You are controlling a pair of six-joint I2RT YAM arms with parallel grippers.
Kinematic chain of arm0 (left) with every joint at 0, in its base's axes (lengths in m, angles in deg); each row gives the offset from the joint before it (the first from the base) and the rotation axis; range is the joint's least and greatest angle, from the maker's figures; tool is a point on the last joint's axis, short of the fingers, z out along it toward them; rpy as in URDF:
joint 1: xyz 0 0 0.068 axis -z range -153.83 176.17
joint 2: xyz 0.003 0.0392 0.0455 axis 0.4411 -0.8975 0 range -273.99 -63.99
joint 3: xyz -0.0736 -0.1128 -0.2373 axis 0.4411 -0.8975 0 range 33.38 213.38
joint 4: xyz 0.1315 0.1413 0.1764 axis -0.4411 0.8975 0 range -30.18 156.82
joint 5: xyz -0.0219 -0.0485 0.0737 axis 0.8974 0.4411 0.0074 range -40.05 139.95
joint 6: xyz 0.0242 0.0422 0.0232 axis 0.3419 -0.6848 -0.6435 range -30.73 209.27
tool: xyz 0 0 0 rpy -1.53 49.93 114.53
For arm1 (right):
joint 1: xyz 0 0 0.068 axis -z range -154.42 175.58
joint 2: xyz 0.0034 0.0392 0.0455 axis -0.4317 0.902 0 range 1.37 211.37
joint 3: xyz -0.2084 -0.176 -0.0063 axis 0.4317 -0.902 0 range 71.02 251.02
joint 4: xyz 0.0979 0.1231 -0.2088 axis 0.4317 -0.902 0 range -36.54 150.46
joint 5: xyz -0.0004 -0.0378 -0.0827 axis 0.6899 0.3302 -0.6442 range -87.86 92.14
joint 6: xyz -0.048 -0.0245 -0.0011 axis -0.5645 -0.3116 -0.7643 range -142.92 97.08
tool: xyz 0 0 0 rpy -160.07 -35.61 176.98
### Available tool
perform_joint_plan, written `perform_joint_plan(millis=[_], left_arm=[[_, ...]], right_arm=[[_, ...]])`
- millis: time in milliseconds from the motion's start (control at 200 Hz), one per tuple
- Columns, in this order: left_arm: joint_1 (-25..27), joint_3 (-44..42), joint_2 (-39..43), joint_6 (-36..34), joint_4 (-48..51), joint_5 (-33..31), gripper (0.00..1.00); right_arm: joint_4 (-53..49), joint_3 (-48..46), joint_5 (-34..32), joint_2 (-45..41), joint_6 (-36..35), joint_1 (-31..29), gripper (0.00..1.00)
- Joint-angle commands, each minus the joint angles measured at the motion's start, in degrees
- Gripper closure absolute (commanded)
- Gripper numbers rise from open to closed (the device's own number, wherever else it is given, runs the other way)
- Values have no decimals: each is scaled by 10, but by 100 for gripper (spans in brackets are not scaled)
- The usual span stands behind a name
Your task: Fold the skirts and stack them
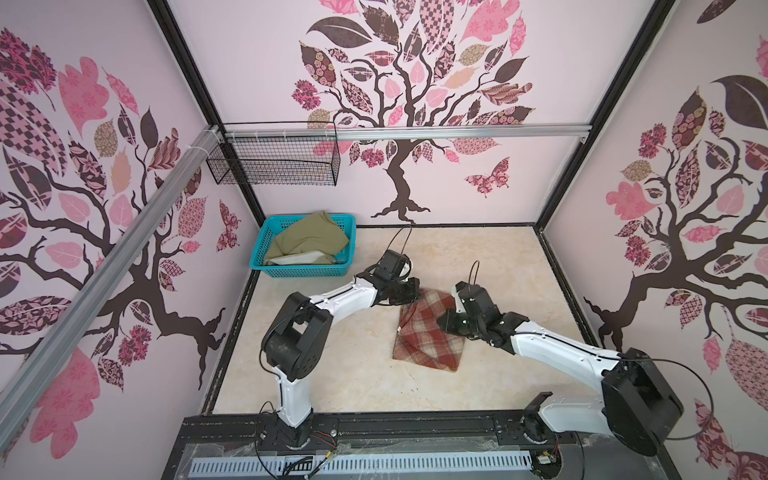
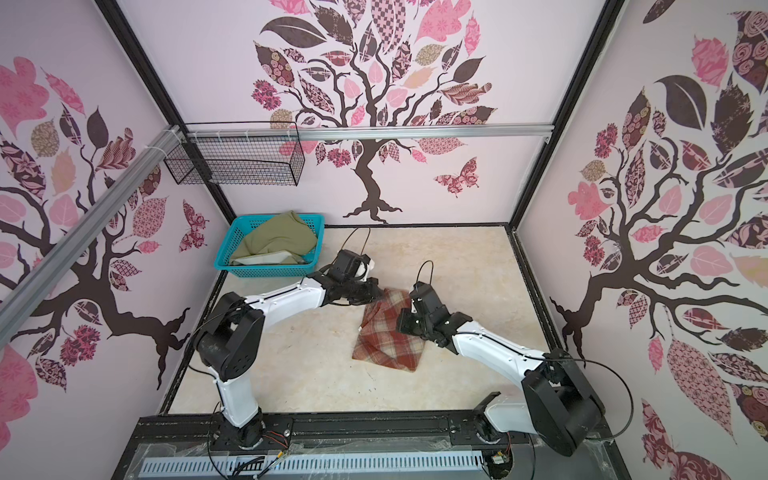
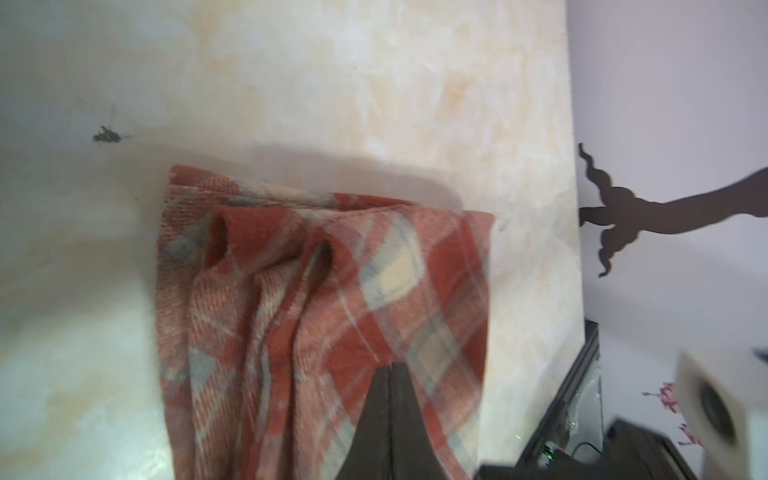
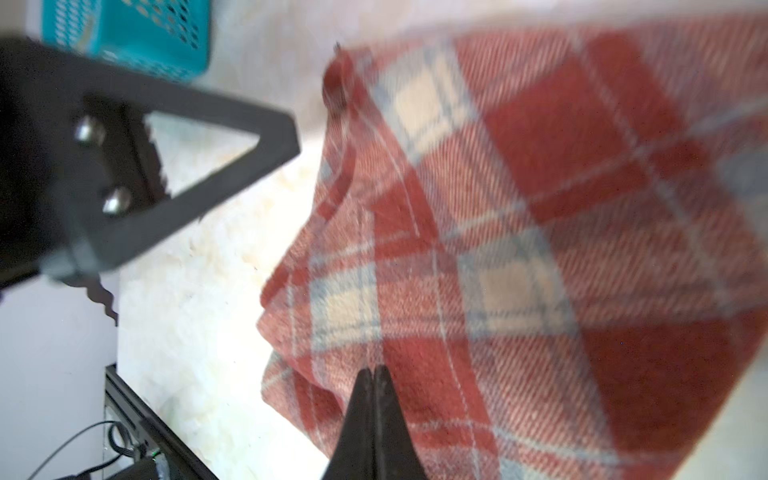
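Observation:
The rust-red and cream plaid skirt [image 1: 424, 336] [image 2: 388, 332] lies folded on the marble-look table. My left gripper [image 1: 415, 291] [image 2: 378, 291] is shut at its far left corner. In the left wrist view the shut tips [image 3: 392, 365] sit over the plaid cloth [image 3: 332, 291] with nothing visible between them. My right gripper [image 1: 444, 322] [image 2: 401, 322] hovers over the skirt's right edge, and its shut tips [image 4: 374, 368] are over the plaid [image 4: 540, 208]. The olive-green skirt [image 1: 307, 239] [image 2: 278, 239] lies crumpled in the basket, pale lining showing.
The turquoise plastic basket [image 1: 299, 272] [image 2: 266, 272] [image 4: 137, 33] stands at the table's far left corner. A black wire basket [image 1: 274, 162] hangs on the back wall's rail. Bare tabletop [image 1: 332, 374] stretches in front of the plaid skirt. The left gripper's fingers [image 4: 216, 191] show in the right wrist view.

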Motion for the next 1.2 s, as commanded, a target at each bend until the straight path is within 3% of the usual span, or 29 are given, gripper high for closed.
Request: perform_joint_plan(millis=[0,125,360,530,675,850,1030,1195], left_arm=[[12,-48,33,16,29,-7,100],[40,-99,42,39,13,-21,100],[84,-153,23,81,-11,-29,100],[83,-186,17,91,-12,-46,100],[59,-201,5,84,-10,-46,100],[12,-201,4,55,2,-47,100],[-6,-143,-19,12,47,-77,100],[-7,-91,-55,-5,52,-84,100]], right_arm=[[-16,10,16,-20,-55,47,100],[-9,38,5,15,-99,66,100],[37,52,8,114,-120,93,100],[38,58,28,180,-120,118,100],[37,49,4,203,-122,122,100],[46,6,-13,189,-98,121,100],[62,-86,-25,136,-44,117,100],[39,-157,-66,42,23,50,100]])
